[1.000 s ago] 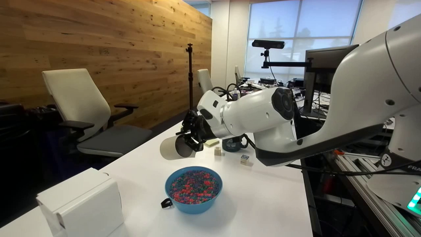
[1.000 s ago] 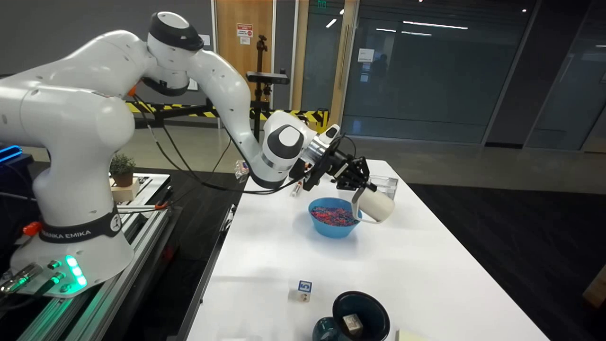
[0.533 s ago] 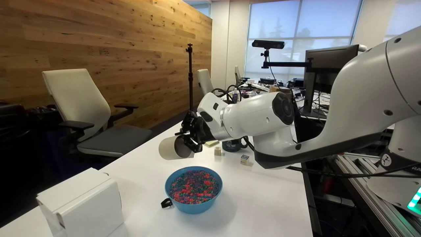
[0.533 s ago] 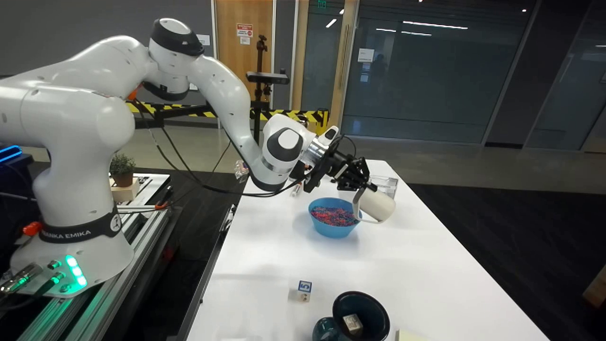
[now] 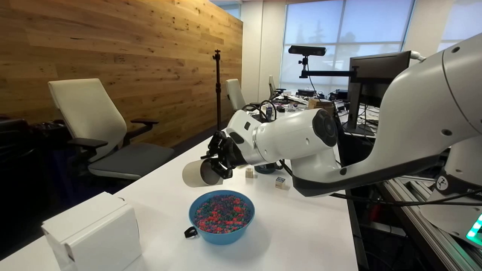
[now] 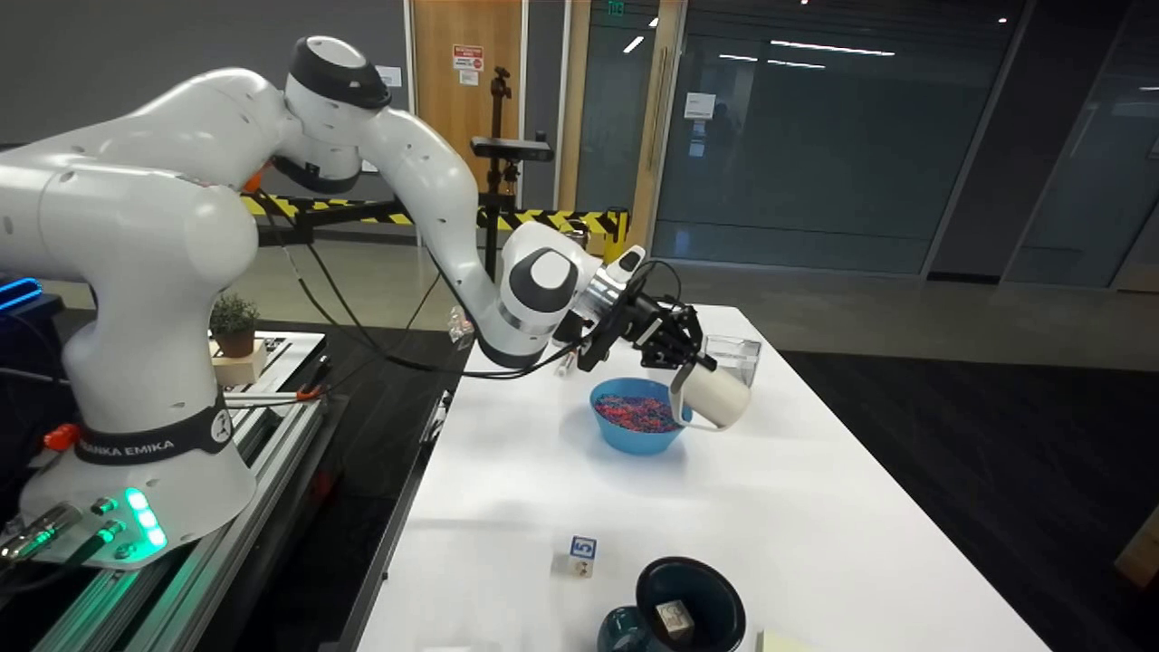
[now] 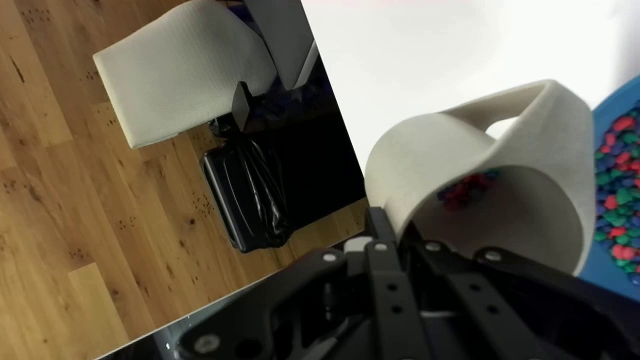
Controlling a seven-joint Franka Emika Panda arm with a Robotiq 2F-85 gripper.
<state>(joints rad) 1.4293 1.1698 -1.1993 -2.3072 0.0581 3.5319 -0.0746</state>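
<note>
Gripper (image 7: 398,235) is pinched tight on the wall of the cream mug (image 7: 425,150). Fingers (image 7: 385,260) are drawn together with just the mug wall between them: one outside, one inside, going by the wrist view.

Cream mug is held off the white table (image 6: 797,507), tipped on its side. In the wrist view it sits right of centre, mouth to the lower right, handle (image 7: 565,110) at its upper right. Some leftover pellets (image 7: 465,192), mostly red, show inside it.

Blue bowl (image 6: 637,443) is upright on the table, full of red, green and blue-purple beads (image 5: 223,214). It's bottom centre in an exterior view, mug just up-left of it. In the wrist view the mug overlaps the bowl rim; can't tell if they touch. Small black ring (image 5: 191,232) at the bowl's lower left.

Rest: white box (image 5: 94,229) lower left, office chair (image 5: 90,113) above it. In an exterior view, block marked 5 (image 6: 582,556) and dark teal mug (image 6: 715,593) at bottom centre, pale block (image 6: 675,619) in its mouth.
</note>
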